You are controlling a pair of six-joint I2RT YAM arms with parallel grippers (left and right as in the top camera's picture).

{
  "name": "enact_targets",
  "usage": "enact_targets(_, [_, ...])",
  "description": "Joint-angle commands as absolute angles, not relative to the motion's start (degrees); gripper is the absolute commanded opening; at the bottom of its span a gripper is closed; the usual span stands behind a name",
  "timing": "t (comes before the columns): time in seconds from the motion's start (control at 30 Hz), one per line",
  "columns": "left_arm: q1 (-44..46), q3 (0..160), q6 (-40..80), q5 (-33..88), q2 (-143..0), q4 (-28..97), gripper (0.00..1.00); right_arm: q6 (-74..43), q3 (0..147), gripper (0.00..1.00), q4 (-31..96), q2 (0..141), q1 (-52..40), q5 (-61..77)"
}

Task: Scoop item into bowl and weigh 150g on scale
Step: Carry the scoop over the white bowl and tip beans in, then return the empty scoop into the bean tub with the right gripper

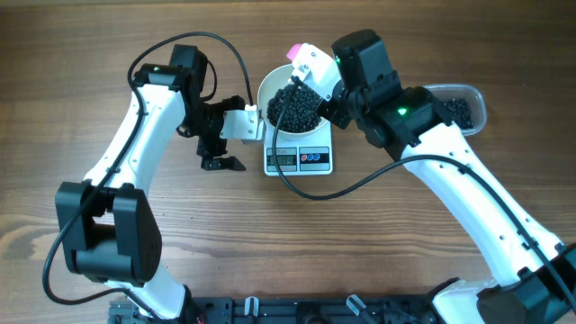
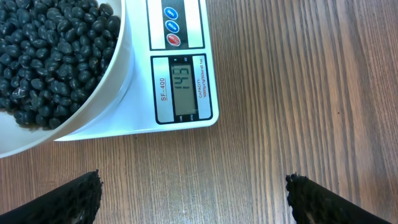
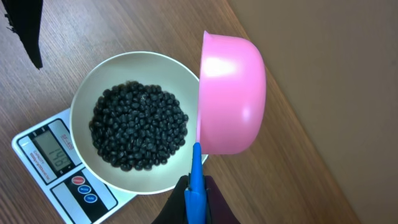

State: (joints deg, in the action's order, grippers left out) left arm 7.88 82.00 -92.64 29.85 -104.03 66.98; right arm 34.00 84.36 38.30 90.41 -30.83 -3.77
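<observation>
Overhead: beans (image 1: pixel 295 108) heaped in bowl (image 1: pixel 266 90) on scale (image 1: pixel 299 160); scoop (image 1: pixel 294 50) mostly hidden under my right arm.
Left wrist: left claw (image 2: pixel 196 199) wide open over desk (image 2: pixel 298 93); bowl cut off.
Right wrist: right claw (image 3: pixel 196 202) clamps scoop handle; I barely see its fingers.

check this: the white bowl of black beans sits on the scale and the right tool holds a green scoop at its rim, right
The scoop is pink, not green; the right wrist view shows it. The rest stands: white bowl of black beans on the scale, right tool holding the scoop at its rim.
</observation>
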Motion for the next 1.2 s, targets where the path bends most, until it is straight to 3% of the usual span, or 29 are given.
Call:
enact_targets(0.0, [8.0,81.6,-92.5,29.9,-104.0,67.0,1.0,32.3,84.5,0.04,37.5,90.2,-30.7,-5.1])
enact_targets(0.23, [8.1,81.6,-92.5,29.9,-104.0,67.0,1.0,20.2,84.5,0.04,38.0,90.2,-26.2,-5.1])
enact_targets(0.5, [8.0,81.6,-92.5,29.9,-104.0,67.0,1.0,10.1,84.5,0.04,43.4,90.5,-13.7,-5.1])
enact_targets(0.9, [8.0,81.6,-92.5,29.9,-104.0,67.0,1.0,6.9,83.9,0.04,51.4,91.8,4.5,-5.1])
enact_targets(1.17, [8.0,81.6,-92.5,29.9,-104.0,67.0,1.0,2.1,83.9,0.04,54.4,99.0,7.2,-4.9])
